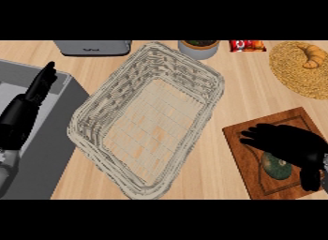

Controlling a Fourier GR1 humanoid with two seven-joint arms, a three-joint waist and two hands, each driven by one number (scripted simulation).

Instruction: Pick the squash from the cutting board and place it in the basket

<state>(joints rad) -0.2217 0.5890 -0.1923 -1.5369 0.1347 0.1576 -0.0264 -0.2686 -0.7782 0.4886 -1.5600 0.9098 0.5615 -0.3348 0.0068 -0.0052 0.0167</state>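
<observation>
A dark green squash (275, 166) with an orange patch lies on the brown wooden cutting board (244, 135) at the lower right. My right hand (291, 143) hovers right over it, fingers spread and slightly curved toward the left, the thumb (309, 178) hanging down beside the squash; only the upper edge of the squash is hidden under the hand. A large pale wicker basket (97, 101) stands in the middle of the counter with nothing inside. My left hand (37, 89) rests open at the left, fingers pointing up over the grey box.
A grey open box fills the left side. Along the back edge stand a toaster (93, 47), a potted plant (198, 47) and a red packet (247, 45). A round woven mat (291, 70) with a croissant (312, 55) lies at the back right.
</observation>
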